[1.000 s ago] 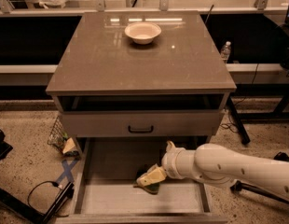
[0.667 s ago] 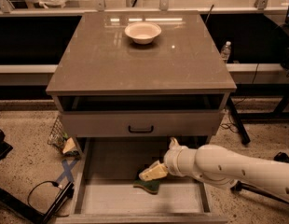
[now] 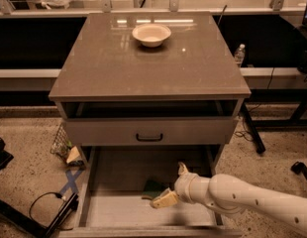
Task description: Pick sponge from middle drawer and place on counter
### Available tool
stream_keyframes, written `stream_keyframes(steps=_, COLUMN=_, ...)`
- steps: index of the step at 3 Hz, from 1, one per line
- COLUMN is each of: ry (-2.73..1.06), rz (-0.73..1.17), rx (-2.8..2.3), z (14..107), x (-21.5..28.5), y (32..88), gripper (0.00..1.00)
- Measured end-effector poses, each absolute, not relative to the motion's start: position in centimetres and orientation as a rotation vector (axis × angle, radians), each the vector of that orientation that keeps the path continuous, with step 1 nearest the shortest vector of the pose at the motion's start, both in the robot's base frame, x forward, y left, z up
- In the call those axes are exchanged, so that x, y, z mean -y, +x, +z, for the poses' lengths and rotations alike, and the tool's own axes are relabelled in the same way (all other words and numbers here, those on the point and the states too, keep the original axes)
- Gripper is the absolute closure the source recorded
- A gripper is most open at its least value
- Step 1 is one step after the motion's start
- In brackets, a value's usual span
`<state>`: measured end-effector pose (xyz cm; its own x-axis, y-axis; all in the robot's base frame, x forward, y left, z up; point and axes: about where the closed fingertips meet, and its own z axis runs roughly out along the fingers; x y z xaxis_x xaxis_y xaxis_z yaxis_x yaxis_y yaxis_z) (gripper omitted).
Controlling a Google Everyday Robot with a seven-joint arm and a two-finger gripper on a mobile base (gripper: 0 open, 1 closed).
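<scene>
The sponge [image 3: 153, 186] is seen as a dark green patch lying on the pale floor of the open drawer [image 3: 114, 209], right of the middle. The gripper [image 3: 164, 199] is set just beside it, on the side nearer the drawer's front, and appears to touch its edge; nothing is clasped. The pale arm [image 3: 242, 202] is reached in from the lower right, low over the drawer's front corner.

Against the views of a second ago, a small shift is noted: the gripper's tip has been carried a little toward the front of the drawer, and the green face is now shown behind and to the left of it rather than under it. The sponge is judged not yet lifted — the grasp seems to be under adjustment, so the picking step is taken as unfinished.

Above, the closed drawer front [image 3: 149, 131] with its black handle is passed over, and the tabletop [image 3: 143, 68] — where the sponge is to be set down — is occupied only by a white bowl [image 3: 151, 34] near its far edge.
</scene>
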<state>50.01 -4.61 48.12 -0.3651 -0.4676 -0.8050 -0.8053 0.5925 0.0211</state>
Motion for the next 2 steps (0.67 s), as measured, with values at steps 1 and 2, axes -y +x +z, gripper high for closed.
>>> stream_keyframes(steps=1, ry=-1.039, rz=0.587, rx=-1.993, z=43.3, x=5.7, y=48.6, gripper=0.00)
stream_keyframes(steps=2, ry=-1.126, rz=0.605, rx=-1.993, z=39.8, x=5.4, y=49.2, gripper=0.00)
